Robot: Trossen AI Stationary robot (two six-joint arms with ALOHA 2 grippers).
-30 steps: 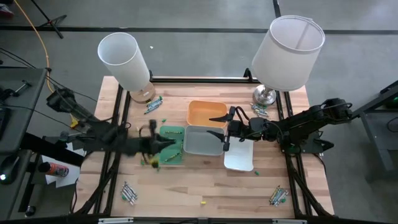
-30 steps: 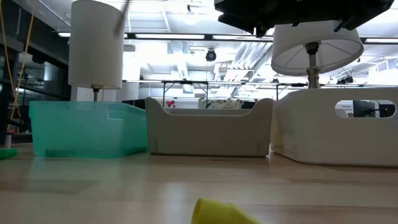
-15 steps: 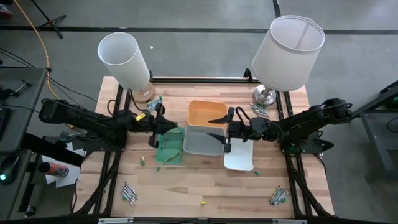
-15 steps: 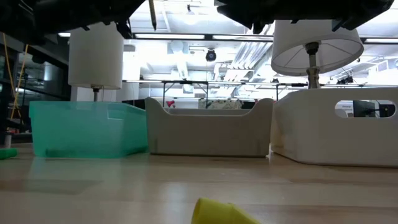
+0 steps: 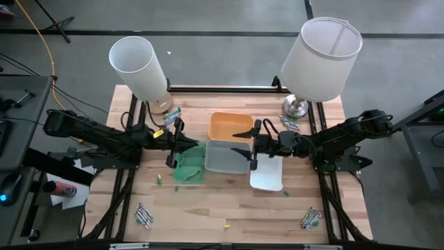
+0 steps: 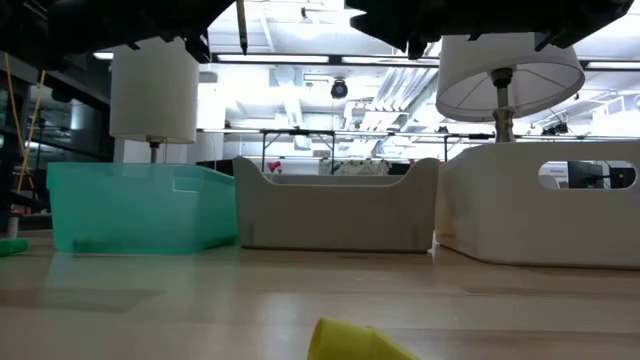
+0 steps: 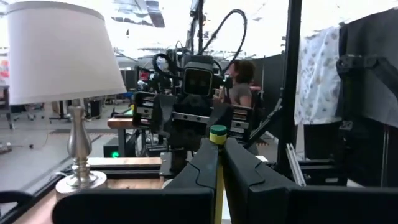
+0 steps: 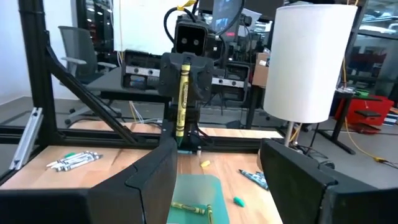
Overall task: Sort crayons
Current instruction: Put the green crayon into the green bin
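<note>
Yellow crayon (image 8: 180,98) stands upright, pinched between the closed fingers of the left gripper (image 5: 175,141), which hangs above the far edge of the green tray (image 5: 189,164); its tip pokes up past the fingertips (image 7: 205,163). Right gripper (image 5: 248,142), fingers spread wide and holding nothing, sits over the grey tray (image 5: 223,157) between the orange tray (image 5: 231,126) and the white tray (image 5: 268,175). More crayons (image 5: 143,214) lie scattered on the table (image 5: 208,215), well apart from both grippers.

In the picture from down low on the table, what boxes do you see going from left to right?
green tray → grey tray → white tray
</note>
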